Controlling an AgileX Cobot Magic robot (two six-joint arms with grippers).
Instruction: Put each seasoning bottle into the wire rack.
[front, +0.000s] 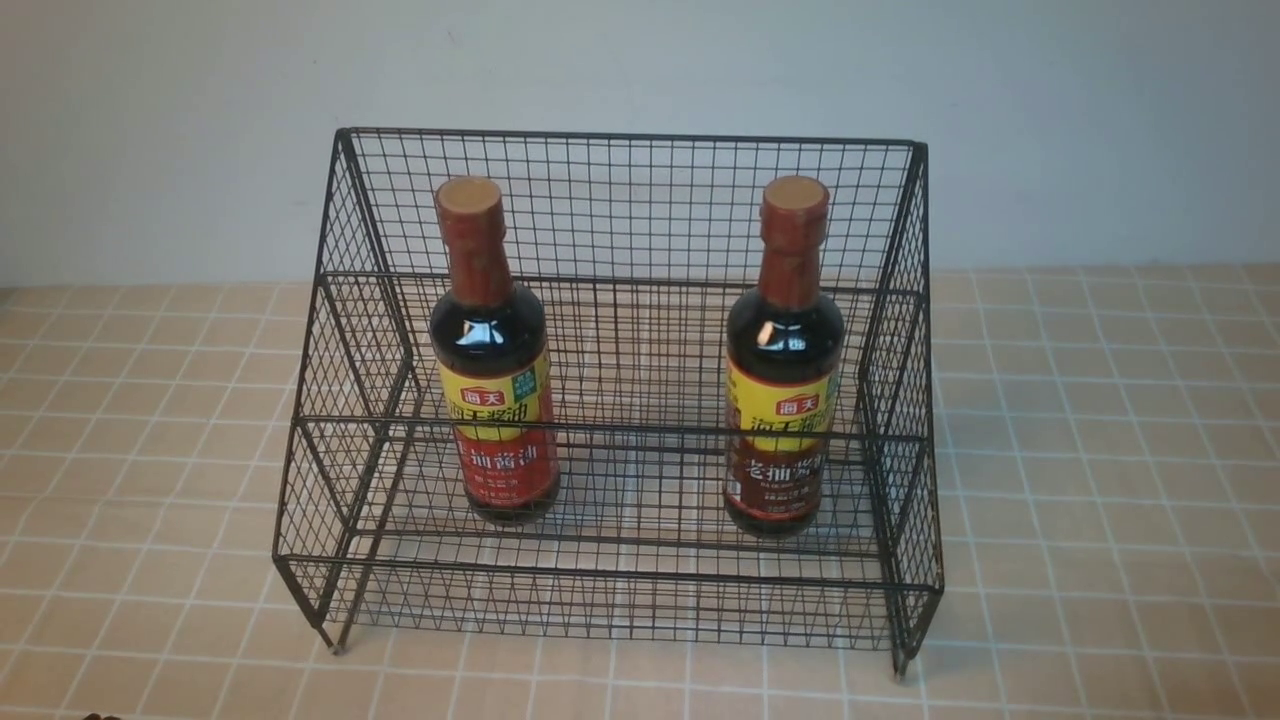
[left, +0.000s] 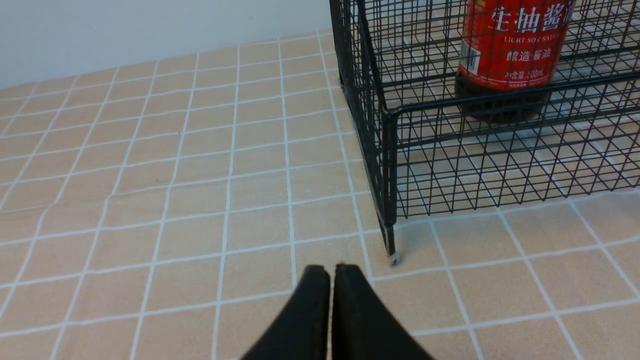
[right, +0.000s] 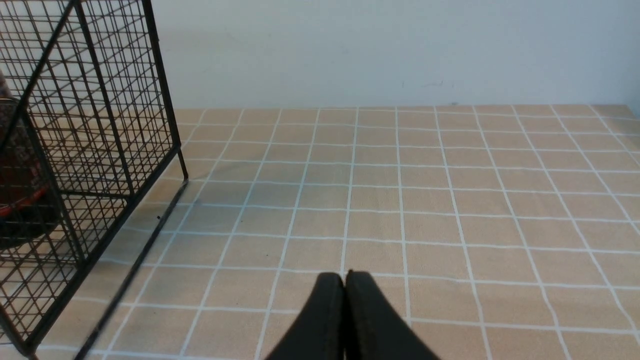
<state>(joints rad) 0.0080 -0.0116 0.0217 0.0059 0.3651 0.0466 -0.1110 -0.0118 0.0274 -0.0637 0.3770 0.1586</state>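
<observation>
We judge the task finished: both bottles stand upright in the wire rack (front: 620, 200), so nothing calls for another grasp. Our left gripper (left: 332, 272) is clenched on nothing, low over the tiled table (left: 150, 200). The red-labelled bottle (front: 492, 350) stands left, the brown-labelled bottle (front: 784, 355) right, well apart. Our right gripper (right: 345, 280) is likewise clenched and empty.

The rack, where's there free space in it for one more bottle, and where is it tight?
In the rack, the lower tier is bare between the red bottle and the brown bottle. The upper tier behind them is empty too. It is tightest between each bottle and its nearer side wall. Both claws, left and right, sit shut outside the rack.
</observation>
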